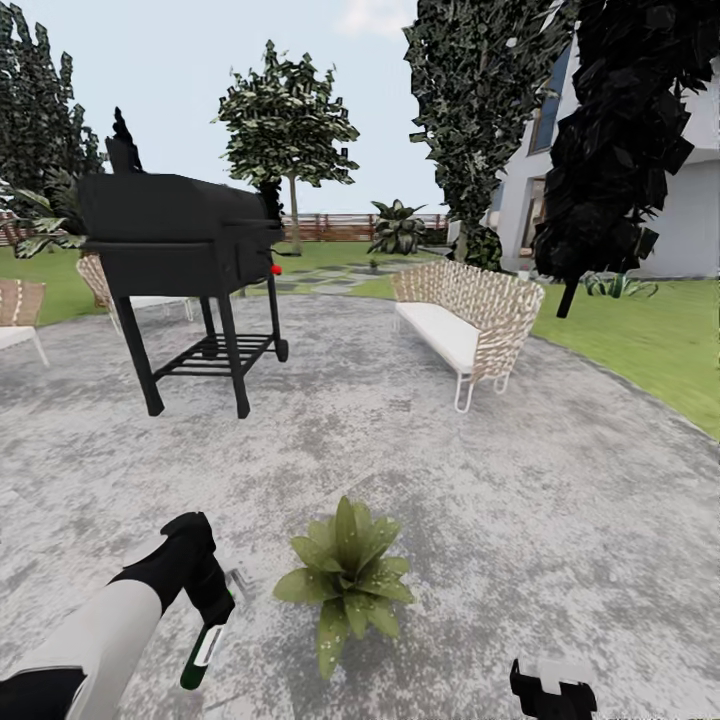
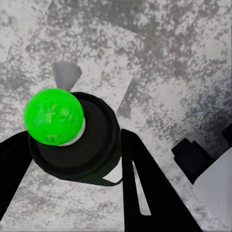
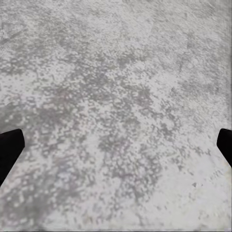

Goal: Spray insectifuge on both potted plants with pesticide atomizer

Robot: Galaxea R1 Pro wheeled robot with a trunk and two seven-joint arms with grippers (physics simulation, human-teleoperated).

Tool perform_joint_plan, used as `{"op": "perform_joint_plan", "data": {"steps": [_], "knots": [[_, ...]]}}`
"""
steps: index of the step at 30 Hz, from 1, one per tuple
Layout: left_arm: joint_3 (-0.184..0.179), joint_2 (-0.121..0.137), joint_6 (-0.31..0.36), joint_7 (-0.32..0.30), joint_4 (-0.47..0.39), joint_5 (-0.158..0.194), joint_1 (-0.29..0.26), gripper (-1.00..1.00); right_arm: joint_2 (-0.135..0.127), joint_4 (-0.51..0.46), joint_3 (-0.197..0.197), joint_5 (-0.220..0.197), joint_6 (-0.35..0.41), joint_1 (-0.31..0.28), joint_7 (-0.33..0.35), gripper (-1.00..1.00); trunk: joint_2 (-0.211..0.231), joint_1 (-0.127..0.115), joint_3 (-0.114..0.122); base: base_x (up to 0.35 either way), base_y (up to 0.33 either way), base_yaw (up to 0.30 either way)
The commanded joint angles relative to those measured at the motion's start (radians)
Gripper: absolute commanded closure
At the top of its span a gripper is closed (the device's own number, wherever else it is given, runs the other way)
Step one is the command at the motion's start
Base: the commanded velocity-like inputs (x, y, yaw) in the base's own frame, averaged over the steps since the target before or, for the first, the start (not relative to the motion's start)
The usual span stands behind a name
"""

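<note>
In the head view my left gripper hangs low at the lower left, shut on the pesticide atomizer, a slim dark green bottle with a white band that points down at the paving. The left wrist view looks along the atomizer end-on, its bright green tip between the black fingers. One potted plant, a low rosette of speckled olive leaves, sits on the patio just right of the atomizer. My right gripper is at the bottom edge; in its wrist view the right gripper stands open over bare paving.
A black grill on legs stands on the grey mottled patio ahead left. A wicker sofa with a white cushion stands ahead right, more wicker seats at far left. Lawn, trees and a house lie beyond.
</note>
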Motion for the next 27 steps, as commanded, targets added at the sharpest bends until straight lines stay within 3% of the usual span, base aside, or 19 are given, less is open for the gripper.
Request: {"op": "perform_joint_plan", "data": {"steps": [1,7,13,14,16,18,21,22,27], "knots": [[0.003,0.000,0.009,-0.006,-0.002,-0.004,0.001,1.00,0.001,0.001,-0.008,0.011,-0.003,-0.001,-0.004,-1.00,0.000,0.000,-0.001,0.003,0.340,-0.034],[0.003,0.000,0.008,-0.006,-0.002,-0.004,0.005,1.00,0.001,0.001,-0.008,0.009,-0.002,-0.001,-0.004,-1.00,0.000,0.000,-0.001,-0.024,0.341,-0.217],[0.006,-0.002,0.008,-0.007,-0.002,-0.003,0.007,1.00,0.001,0.000,-0.016,0.009,-0.003,-0.001,-0.004,-1.00,0.000,0.000,-0.001,0.189,0.285,-0.266],[0.006,-0.003,0.008,-0.007,-0.002,-0.003,0.007,1.00,0.000,0.000,-0.033,0.009,-0.003,-0.001,-0.004,-1.00,0.000,0.000,-0.001,0.243,0.253,-0.249],[0.006,-0.004,0.007,-0.007,-0.002,-0.003,0.009,1.00,-0.001,0.000,-0.127,0.011,-0.004,-0.001,-0.003,-1.00,0.000,0.000,-0.001,0.283,0.188,-0.084],[0.006,-0.005,0.007,-0.007,-0.002,-0.003,0.010,1.00,-0.012,0.001,-0.163,0.013,-0.004,-0.001,0.000,-1.00,0.000,0.000,-0.001,0.312,0.055,-0.021],[-0.021,-0.003,0.007,-0.006,-0.002,-0.003,0.012,1.00,-0.014,0.001,-0.170,0.013,-0.004,-0.001,0.002,-1.00,0.000,0.000,-0.001,0.111,0.010,-0.004],[-0.052,-0.002,0.007,-0.006,-0.002,-0.003,0.013,1.00,-0.010,0.000,-0.175,0.012,-0.005,-0.001,-0.002,-1.00,0.000,0.000,-0.001,0.005,0.000,0.000],[-0.054,-0.002,0.008,-0.008,-0.002,-0.002,0.011,1.00,-0.012,0.000,-0.179,0.008,-0.003,-0.001,-0.002,-1.00,0.000,0.000,0.000,-0.067,0.057,-0.220]]}}
